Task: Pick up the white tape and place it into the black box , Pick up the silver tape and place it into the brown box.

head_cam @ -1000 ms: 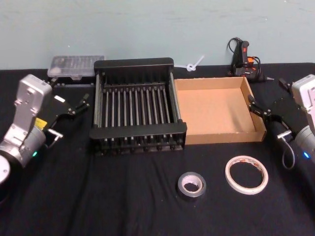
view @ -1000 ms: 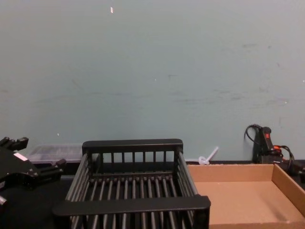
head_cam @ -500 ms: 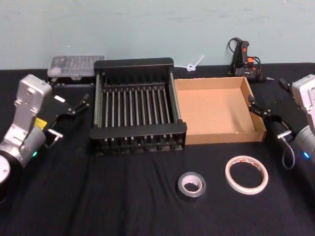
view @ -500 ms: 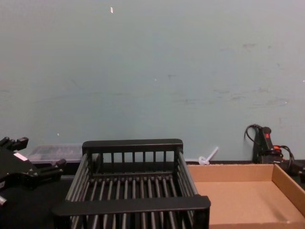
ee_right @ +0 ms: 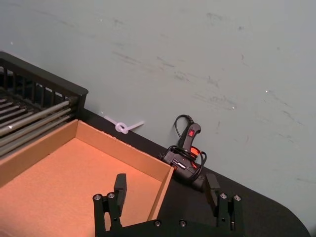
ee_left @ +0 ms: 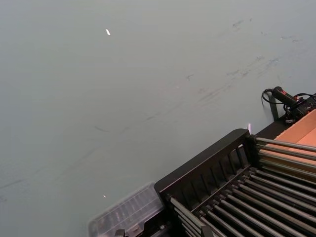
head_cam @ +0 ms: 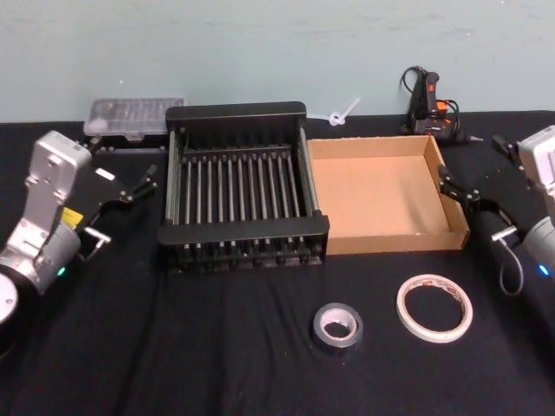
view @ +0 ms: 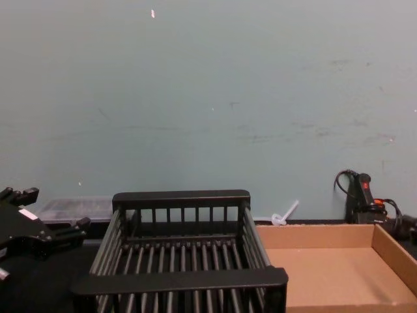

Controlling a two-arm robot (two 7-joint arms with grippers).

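A black-clothed bench (head_cam: 217, 347) holds a black box (head_cam: 243, 186) beside a brown box (head_cam: 381, 195), both empty. The white tape (head_cam: 434, 307) lies flat near the front, with the silver tape (head_cam: 337, 326) just to its left. The right gripper (head_cam: 473, 201), open and empty, hovers by the brown box's right wall, behind the white tape and well apart from it. The left gripper (head_cam: 130, 189), also open and empty, waits left of the black box, far from both rolls. Risks, as a judgement: the rolls lie close together, so a descending gripper could nudge the wrong one, and thin flat tape may slip from the fingers.
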